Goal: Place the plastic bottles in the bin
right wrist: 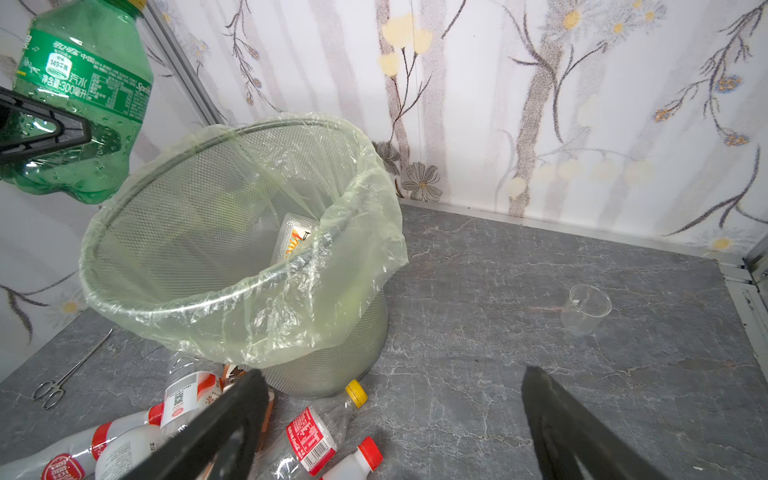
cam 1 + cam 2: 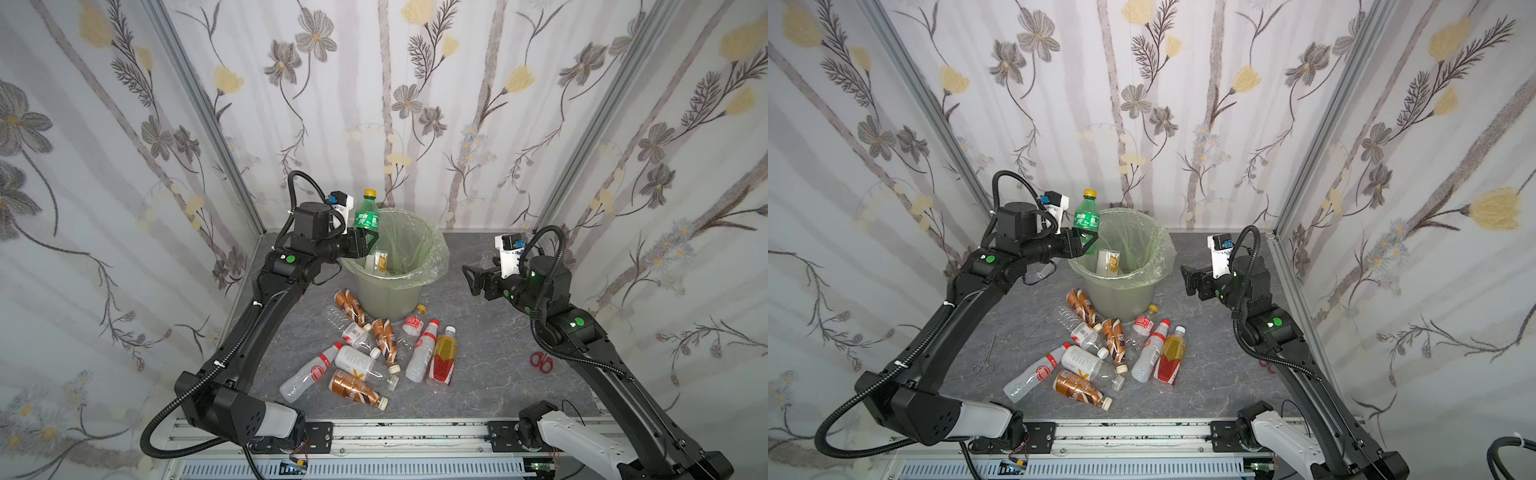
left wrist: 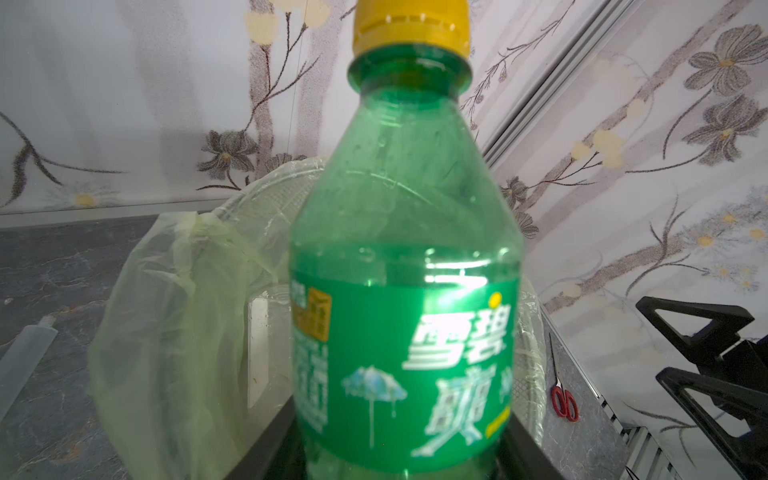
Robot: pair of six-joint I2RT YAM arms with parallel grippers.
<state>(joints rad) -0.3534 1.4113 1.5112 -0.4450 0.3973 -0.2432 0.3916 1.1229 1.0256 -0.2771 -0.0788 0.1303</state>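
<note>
Left pincer [image 2: 370, 240] tight around green bottle [image 2: 366, 218] ("雪碧", "Sprite") high beside bin [image 2: 386, 299]; right pincer [image 2: 471, 279] agape, empty.

Green bottle [image 2: 367, 217] up high: yellow cap, green label, white lettering. The bin [image 2: 388, 293] is grey-green mesh under a pale green bag [image 2: 432, 253]. Inside it, a flat bottle [image 2: 381, 262] flashes an orange sunburst print. Nearer, there are copper-brown bottles [image 2: 354, 388] with white swirls and milky white bottles [image 2: 309, 372] with red caps and red bands. Then a clear bottle [image 2: 412, 326], red label and yellow cap, and an amber-and-red bottle [image 2: 443, 360]. Red-handled scissors [image 2: 541, 360] on the right. Table [image 2: 498, 324] dark grey with pale veining. Walls [image 2: 415, 83] white, with grey flowers and yellow blooms.
</note>
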